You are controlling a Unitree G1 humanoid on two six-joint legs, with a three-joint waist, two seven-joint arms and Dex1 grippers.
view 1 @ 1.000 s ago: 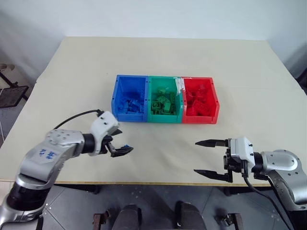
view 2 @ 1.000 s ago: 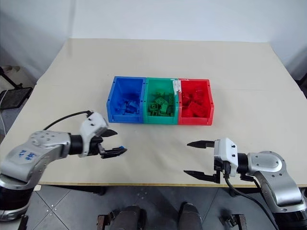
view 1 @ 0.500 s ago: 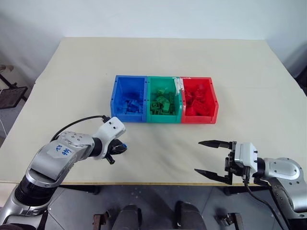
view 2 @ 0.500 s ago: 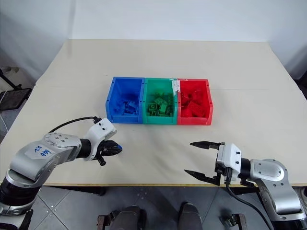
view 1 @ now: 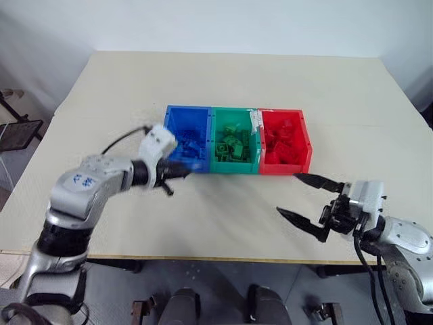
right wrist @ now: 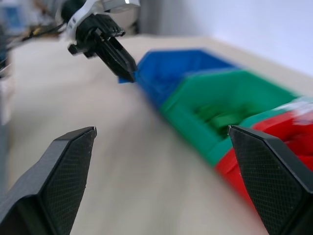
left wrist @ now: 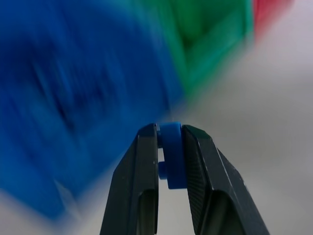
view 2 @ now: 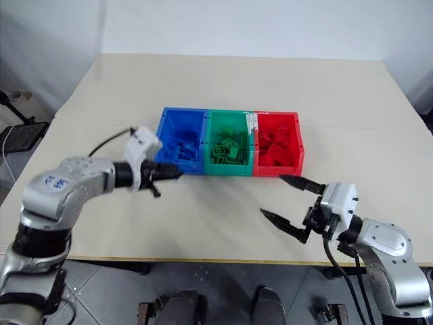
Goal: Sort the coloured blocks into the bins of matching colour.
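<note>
Blue block (left wrist: pixel 171 155) pinched between shut left fingers (left wrist: pixel 143 166) beside blue bin (view 1: pixel 184 120); right fingers (view 2: pixel 300 183) spread wide, empty.

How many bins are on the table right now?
3, joined in one row mid-table: blue bin on the robot's left, green bin in the middle, red bin on the right.

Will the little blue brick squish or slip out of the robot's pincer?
The blue brick probably won't squish: it keeps its shape between the left pincer's shut fingers. It looks like smooth plastic, so it might slip, though the fingers' pads look textured. Being tiny, it is likely very light.
</note>
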